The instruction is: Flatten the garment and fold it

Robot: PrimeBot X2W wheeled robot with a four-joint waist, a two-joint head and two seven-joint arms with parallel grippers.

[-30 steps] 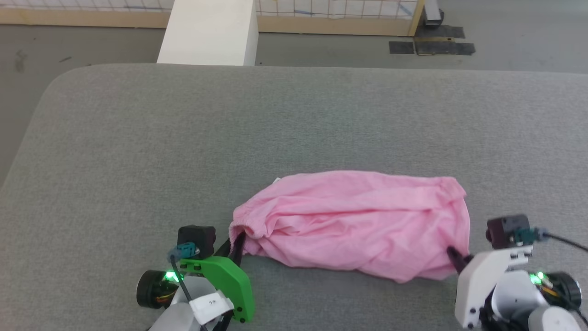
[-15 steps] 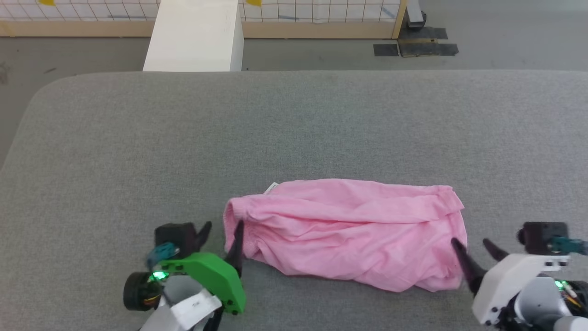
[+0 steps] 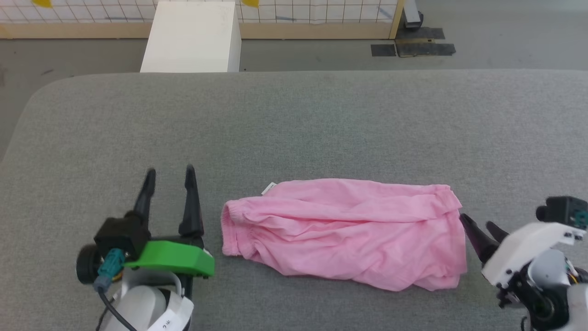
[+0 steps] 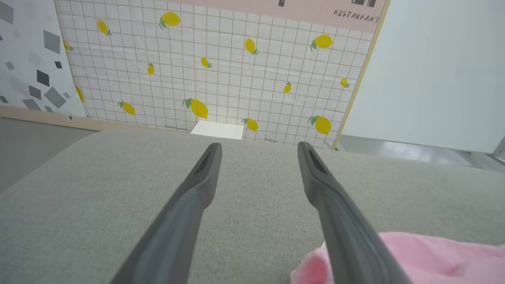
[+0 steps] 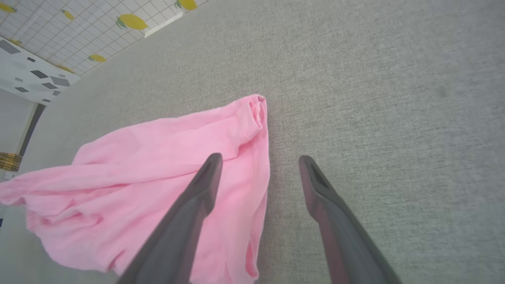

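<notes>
A wide grey padded surface [image 3: 294, 119] stretches out in front of the robot. The pink garment [image 3: 349, 234] lies wrinkled along its near middle, gathered edge at the left end. The left gripper [image 3: 170, 172] stands just beside that end, fingers spread, clear of the cloth. The right gripper [image 3: 475, 220], also spread, sits at the garment's right edge, pinching nothing. A small white tag [image 3: 268, 187] pokes out at the far left corner.

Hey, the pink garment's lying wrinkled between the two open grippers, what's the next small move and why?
Probably bring the right gripper over to the garment and its right end for a fresh grasp. The garment lies wrinkled, not flat, on the grey surface. Both grippers are open and empty. The left one stands apart from the cloth, while the right gripper is at the opposite end.
</notes>
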